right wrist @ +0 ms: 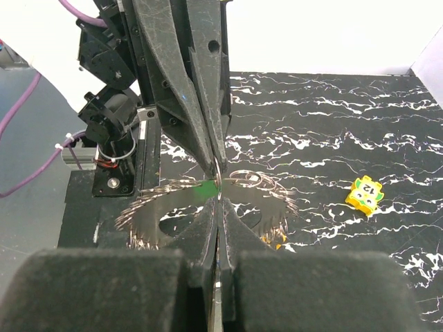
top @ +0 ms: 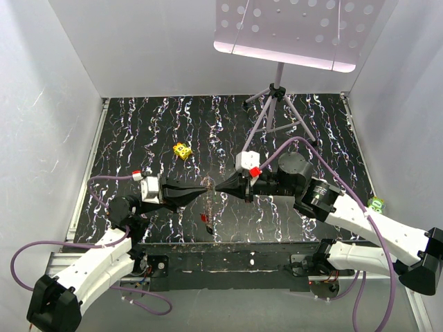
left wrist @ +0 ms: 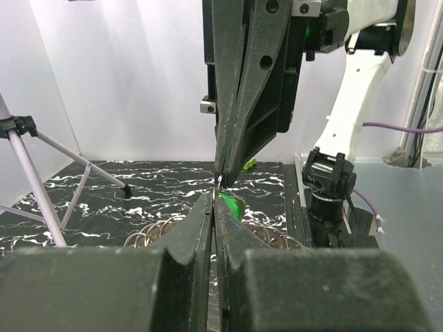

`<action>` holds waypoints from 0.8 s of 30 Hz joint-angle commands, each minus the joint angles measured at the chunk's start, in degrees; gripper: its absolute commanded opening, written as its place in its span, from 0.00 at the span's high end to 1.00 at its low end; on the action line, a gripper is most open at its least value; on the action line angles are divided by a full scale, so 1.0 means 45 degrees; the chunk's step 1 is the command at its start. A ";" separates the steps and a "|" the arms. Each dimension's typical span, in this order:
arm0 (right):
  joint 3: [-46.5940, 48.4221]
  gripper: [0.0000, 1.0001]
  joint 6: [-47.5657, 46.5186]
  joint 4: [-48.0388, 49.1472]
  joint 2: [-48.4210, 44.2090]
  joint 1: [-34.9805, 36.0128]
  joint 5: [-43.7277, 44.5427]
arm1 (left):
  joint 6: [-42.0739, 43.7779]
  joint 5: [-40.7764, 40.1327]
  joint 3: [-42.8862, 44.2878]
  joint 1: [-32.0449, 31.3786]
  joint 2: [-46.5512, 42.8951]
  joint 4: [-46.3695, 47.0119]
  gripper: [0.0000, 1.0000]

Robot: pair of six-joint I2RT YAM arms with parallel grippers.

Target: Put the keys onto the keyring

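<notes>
Above mid-table, left jaws and right jaws clenched, tips meeting at green key; holder unclear.

Left gripper and right gripper meet tip to tip mid-mat. Tripod obstructs rear; block rear-left. Side margins open.

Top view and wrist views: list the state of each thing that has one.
left gripper, shut, raised, tip to tip with the right.
right gripper, shut, raised.
keyring, lifted, at the meeting tips.
green key, lifted, beside those tips.
red key, lifted with the keyring.
</notes>
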 commanded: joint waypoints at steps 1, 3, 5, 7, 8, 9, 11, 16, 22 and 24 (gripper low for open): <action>0.0123 0.99 0.0461 0.1158 -0.0145 -0.0203 -0.0373 | -0.1059 -0.1067 -0.0223 0.0285 -0.0034 0.1371 1.00; 0.0143 0.99 0.0636 0.1353 -0.0184 -0.0261 -0.0509 | -0.1722 -0.1613 -0.0340 0.0344 -0.0073 0.1684 1.00; 0.0104 0.99 0.0792 0.1645 -0.0223 -0.0261 -0.0607 | -0.2464 -0.2141 -0.0419 0.0364 -0.0131 0.2094 1.00; -0.0032 0.99 0.1026 0.2094 -0.0223 -0.0281 -0.0589 | -0.3109 -0.2630 -0.0419 0.0364 -0.0093 0.2387 1.00; -0.0091 0.99 0.1124 0.2386 -0.0242 -0.0281 -0.0588 | -0.3479 -0.2903 -0.0438 0.0364 -0.0054 0.2582 1.00; -0.0130 0.99 0.1222 0.2563 -0.0223 -0.0281 -0.0588 | -0.3812 -0.3157 -0.0458 0.0364 0.0005 0.2777 1.00; -0.0189 0.99 0.1456 0.2896 -0.0184 -0.0281 -0.0491 | -0.4437 -0.3684 -0.0652 0.0364 0.0160 0.3362 1.00; -0.0209 0.99 0.2257 0.3404 -0.0106 -0.0281 0.0036 | -0.5650 -0.4273 -0.0751 0.0364 0.0785 0.4984 1.00; -0.0033 0.99 0.2609 0.3678 0.0128 -0.0281 0.0075 | -0.6198 -0.4234 -0.0771 0.0364 0.1333 0.6039 1.00; -0.0053 0.99 0.2687 0.3717 0.0187 -0.0281 0.0231 | -0.6373 -0.4137 -0.0751 0.0364 0.1450 0.6313 1.00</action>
